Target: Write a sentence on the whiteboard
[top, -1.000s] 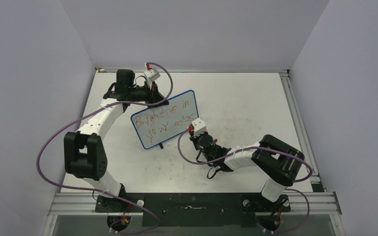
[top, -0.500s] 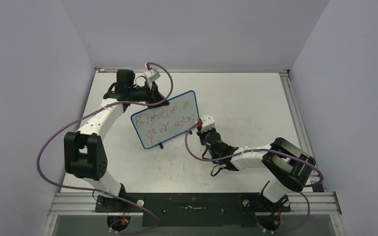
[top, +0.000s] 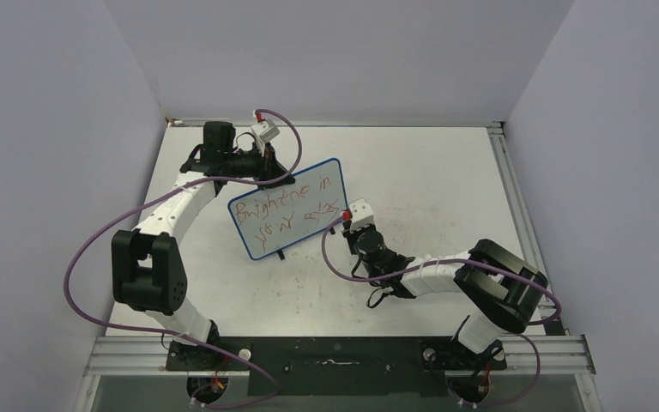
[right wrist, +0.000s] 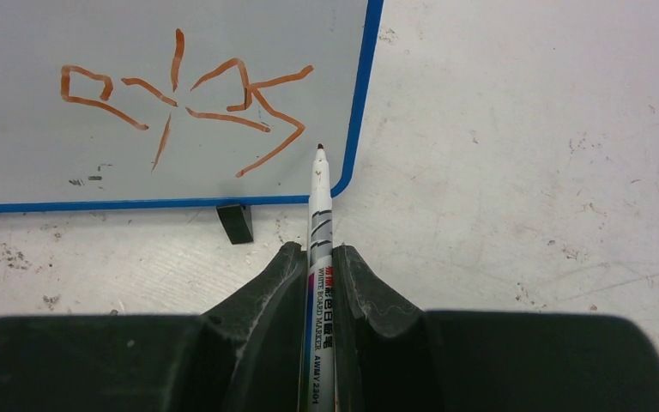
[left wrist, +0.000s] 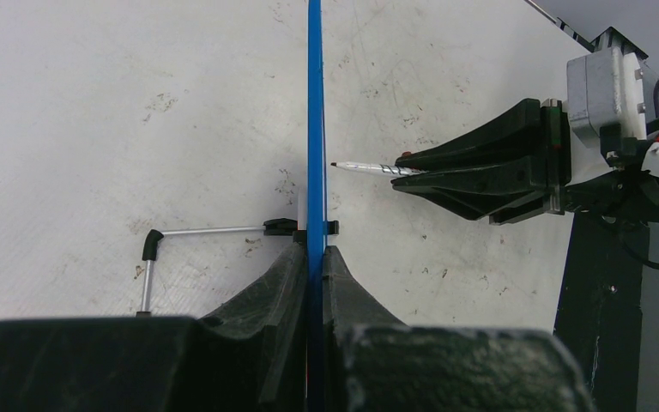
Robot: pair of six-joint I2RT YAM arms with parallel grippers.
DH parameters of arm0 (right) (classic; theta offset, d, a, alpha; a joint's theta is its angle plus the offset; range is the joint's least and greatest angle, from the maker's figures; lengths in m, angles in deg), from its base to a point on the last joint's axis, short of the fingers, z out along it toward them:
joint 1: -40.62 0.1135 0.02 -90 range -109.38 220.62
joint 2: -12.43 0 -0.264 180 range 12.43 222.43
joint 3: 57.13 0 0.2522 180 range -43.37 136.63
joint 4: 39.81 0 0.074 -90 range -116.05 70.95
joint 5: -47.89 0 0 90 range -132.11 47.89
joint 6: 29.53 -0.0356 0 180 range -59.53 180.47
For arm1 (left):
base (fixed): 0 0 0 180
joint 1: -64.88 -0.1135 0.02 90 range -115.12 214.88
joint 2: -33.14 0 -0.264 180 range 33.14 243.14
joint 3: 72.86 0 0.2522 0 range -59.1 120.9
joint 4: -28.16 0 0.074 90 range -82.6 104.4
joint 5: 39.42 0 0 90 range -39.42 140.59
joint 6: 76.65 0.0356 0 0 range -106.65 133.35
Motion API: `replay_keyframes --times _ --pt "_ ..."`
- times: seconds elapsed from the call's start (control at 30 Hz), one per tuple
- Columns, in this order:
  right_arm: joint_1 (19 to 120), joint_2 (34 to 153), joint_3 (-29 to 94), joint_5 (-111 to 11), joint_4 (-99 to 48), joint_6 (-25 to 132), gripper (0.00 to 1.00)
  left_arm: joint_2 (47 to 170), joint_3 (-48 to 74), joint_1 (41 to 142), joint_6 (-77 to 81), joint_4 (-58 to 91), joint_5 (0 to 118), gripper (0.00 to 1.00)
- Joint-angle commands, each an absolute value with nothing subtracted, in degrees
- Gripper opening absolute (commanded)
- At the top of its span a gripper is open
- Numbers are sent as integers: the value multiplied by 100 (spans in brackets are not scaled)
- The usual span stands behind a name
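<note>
Seen from above, the whiteboard (top: 270, 244) stands left of centre, with the sentence (top: 287, 204) filling two red lines. In the left wrist view, the left gripper (left wrist: 314, 279) pinches its blue frame edge-on. In the right wrist view, the right gripper (right wrist: 317, 262) clamps the marker (right wrist: 319, 215), its tip just off the board's lower right corner. The writing looks nearly finished.

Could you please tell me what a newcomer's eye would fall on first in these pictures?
The blue-framed whiteboard stands upright at mid-table, with the sentence across it in two lines of red. The left gripper clamps the board's edge. The right gripper holds a marker, its tip just off the board's lower corner.
</note>
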State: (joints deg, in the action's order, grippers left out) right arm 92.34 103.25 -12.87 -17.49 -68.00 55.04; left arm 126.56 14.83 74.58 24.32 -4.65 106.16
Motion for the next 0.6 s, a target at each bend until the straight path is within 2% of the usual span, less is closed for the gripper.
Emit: replay_keyframes --times 0.0,0.37,0.57 --pt "9188 10427 -1138 -1707 -7184 5500 5 12744 1273 7591 2449 -1350 10680 0" --pt "9102 10759 -920 -1776 -7431 5598 5 12792 1279 7595 2463 -1365 10727 0" --pt "9119 10197 -1239 -1678 -7411 5631 5 12851 1306 7554 2469 -1385 10714 0"
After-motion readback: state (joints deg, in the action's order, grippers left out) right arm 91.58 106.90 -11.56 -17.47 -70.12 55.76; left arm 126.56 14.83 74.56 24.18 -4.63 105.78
